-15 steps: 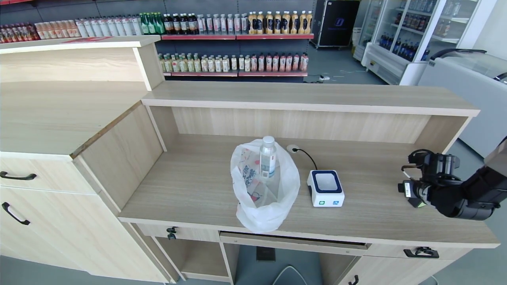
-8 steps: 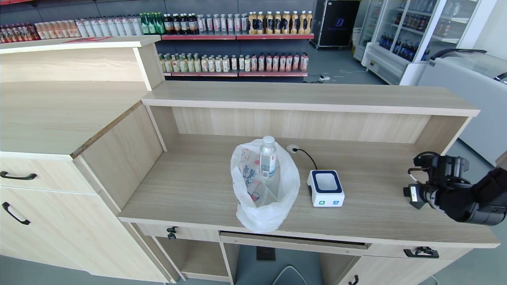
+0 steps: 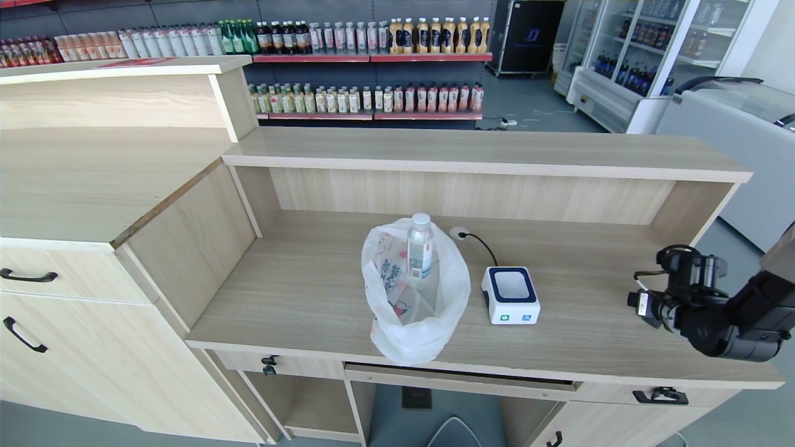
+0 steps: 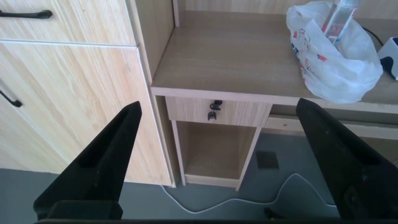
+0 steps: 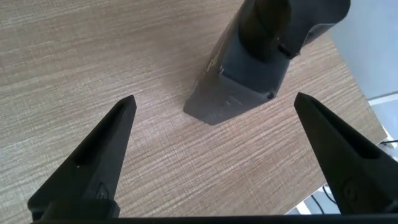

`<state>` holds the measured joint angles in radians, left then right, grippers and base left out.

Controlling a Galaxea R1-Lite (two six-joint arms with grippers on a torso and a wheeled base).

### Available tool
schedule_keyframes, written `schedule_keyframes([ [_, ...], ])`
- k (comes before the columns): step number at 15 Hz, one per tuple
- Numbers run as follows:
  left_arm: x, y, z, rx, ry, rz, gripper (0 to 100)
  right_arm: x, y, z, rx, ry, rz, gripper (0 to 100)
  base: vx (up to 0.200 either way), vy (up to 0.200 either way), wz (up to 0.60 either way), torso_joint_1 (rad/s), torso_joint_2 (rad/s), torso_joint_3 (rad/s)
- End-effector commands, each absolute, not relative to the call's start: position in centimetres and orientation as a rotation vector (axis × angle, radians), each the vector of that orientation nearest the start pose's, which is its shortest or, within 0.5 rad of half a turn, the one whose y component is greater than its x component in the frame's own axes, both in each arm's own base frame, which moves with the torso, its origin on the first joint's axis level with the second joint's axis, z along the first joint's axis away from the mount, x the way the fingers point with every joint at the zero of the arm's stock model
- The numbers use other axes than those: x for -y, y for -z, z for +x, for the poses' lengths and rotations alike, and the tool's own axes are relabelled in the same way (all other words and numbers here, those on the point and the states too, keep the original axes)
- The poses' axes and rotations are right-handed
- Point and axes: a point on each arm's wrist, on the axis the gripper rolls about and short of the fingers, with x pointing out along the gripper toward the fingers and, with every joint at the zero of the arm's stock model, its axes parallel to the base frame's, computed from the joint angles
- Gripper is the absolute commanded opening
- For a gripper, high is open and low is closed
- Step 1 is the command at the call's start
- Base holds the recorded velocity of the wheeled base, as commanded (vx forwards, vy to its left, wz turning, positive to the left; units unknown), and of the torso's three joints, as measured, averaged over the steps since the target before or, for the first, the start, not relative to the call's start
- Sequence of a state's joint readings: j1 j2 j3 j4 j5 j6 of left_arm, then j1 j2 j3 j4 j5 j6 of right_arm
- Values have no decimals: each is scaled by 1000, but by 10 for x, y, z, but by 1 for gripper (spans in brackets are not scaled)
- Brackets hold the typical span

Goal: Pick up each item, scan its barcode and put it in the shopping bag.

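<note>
Right pincer (image 5: 214,99) spread over counter (image 3: 310,292); scanner (image 3: 510,295) beside shopping bag (image 3: 428,335) (bottle (image 3: 420,248) inside); left pincer (image 4: 219,104) spread.

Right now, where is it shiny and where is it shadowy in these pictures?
Head view: light shines off the pale window of the scanner, and the thin shopping bag lets light through, so the bottle shows inside; soft shade sits on the counter just under its upper shelf. Left wrist view: the open nook below the counter is dimmer than its top.
</note>
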<state>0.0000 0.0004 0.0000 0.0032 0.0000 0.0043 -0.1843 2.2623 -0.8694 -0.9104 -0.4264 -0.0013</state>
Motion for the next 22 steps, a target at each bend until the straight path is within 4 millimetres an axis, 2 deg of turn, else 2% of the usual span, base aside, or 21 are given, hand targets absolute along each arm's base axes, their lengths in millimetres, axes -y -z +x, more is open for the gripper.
schedule_keyframes([
  [1, 0, -75, -23, -3, 0, 5, 100, 78, -16, 380, -500, 595, -43, 100, 0, 0, 0, 0, 0, 0],
  [5, 0, -75, -23, -3, 0, 5, 100, 69, -15, 391, -464, 580, 5, 100, 0, 0, 0, 0, 0, 0],
  [9, 0, -75, -23, -3, 0, 5, 100, 68, -18, 399, -436, 574, 7, 100, 0, 0, 0, 0, 0, 0],
  [16, 0, -75, -23, -3, 0, 5, 100, 75, -13, 390, -469, 596, -6, 100, 0, 0, 0, 0, 0, 0],
  [19, 0, -75, -23, -3, 0, 5, 100, 75, -21, 393, -416, 591, -28, 100, 0, 0, 0, 0, 0, 0],
  [22, 0, -75, -23, -3, 0, 5, 100, 76, -17, 393, -427, 592, -36, 100, 0, 0, 0, 0, 0, 0],
])
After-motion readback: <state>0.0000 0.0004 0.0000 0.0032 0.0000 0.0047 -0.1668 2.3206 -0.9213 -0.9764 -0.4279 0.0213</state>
